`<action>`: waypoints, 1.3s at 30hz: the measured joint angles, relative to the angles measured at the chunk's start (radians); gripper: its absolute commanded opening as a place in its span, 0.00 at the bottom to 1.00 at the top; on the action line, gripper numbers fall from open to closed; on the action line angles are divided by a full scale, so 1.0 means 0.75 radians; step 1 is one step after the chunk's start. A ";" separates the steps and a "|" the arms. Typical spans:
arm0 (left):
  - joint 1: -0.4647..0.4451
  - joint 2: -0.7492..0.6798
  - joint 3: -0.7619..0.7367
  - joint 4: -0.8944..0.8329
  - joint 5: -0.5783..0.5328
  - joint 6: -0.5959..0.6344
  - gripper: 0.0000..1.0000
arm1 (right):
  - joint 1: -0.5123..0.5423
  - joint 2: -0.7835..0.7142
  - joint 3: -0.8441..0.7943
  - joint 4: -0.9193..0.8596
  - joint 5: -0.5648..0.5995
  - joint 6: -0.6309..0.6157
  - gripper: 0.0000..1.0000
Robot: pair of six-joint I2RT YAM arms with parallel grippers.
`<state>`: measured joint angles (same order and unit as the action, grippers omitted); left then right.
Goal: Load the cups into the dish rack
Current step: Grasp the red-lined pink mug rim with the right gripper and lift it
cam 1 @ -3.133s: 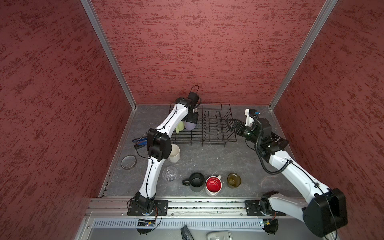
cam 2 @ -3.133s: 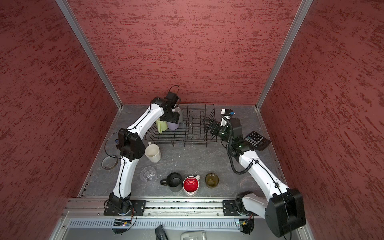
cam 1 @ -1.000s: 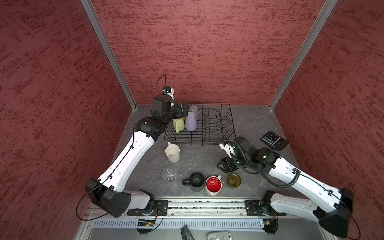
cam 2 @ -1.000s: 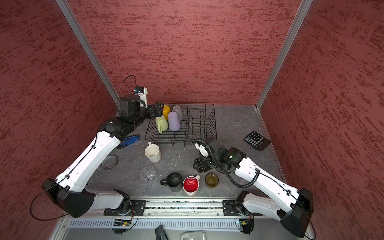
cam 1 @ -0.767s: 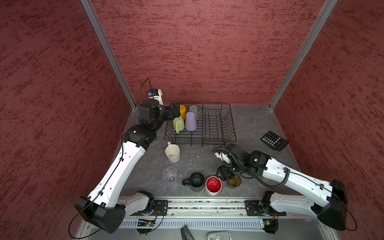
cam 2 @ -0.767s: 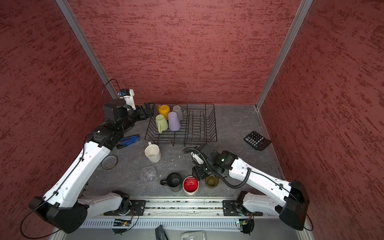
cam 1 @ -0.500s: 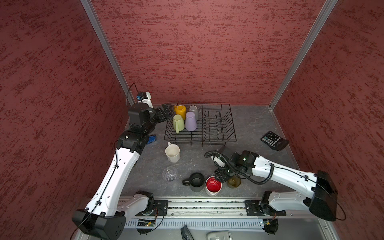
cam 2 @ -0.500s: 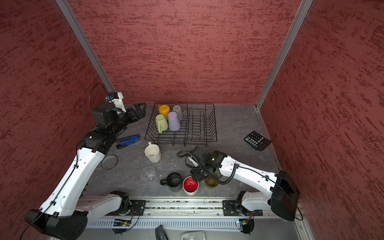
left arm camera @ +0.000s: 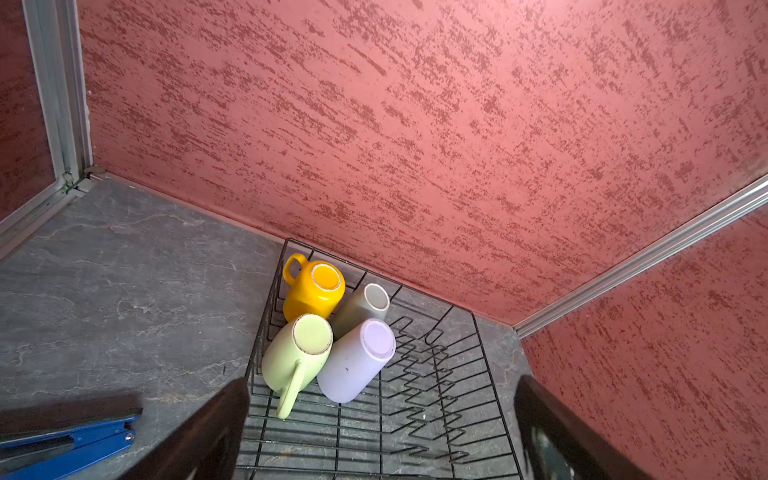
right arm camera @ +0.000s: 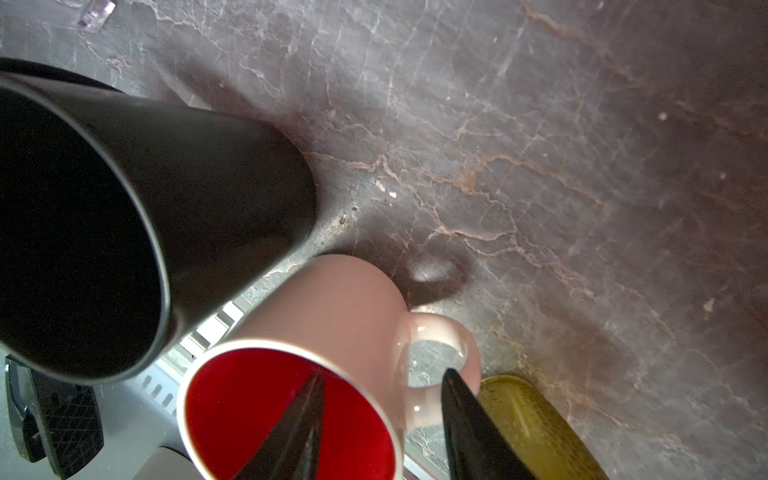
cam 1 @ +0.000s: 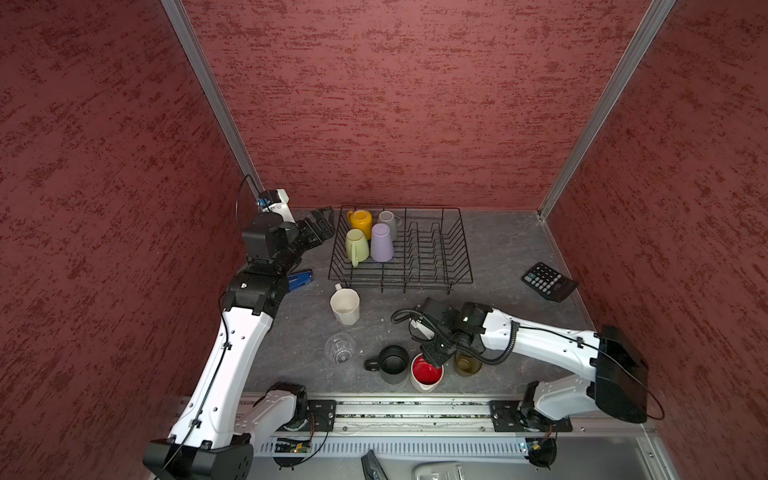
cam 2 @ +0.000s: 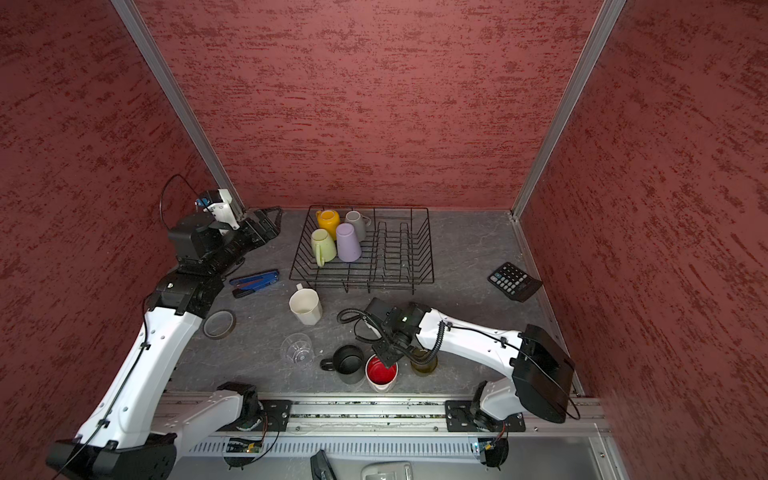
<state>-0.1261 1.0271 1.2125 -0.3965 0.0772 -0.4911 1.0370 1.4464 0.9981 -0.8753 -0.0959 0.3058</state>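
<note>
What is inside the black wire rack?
Four sit upside down at the left end of the rack: a yellow mug, grey mug, pale green mug and lilac tumbler. Prongs fill the rest. The tumbler covers the grey mug's lower part; their insides face down, hidden.

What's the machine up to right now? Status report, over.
Left claw open, empty, beside dish rack; four cups loaded. Right claw open, straddling red-inside mug rim. Black mug, olive glass crowd it.

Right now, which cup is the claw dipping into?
The white mug with the red inside: the right gripper has one finger in it. Neighbouring black mug and olive glass have none.
</note>
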 measured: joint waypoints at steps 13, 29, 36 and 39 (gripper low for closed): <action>0.038 -0.046 -0.024 0.021 0.019 -0.028 1.00 | 0.024 0.093 0.036 -0.008 0.056 -0.029 0.38; 0.071 -0.057 -0.056 0.037 0.043 -0.054 1.00 | 0.030 0.130 0.077 -0.092 0.220 -0.034 0.14; 0.084 -0.061 -0.076 0.067 0.053 -0.082 1.00 | 0.030 0.130 0.112 -0.139 0.296 -0.024 0.01; 0.090 -0.062 -0.077 0.079 0.064 -0.095 1.00 | 0.030 0.126 0.118 -0.150 0.332 -0.023 0.00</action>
<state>-0.0589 0.9810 1.1549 -0.3370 0.1249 -0.5625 1.0595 1.5410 1.0866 -0.9878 0.1528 0.2882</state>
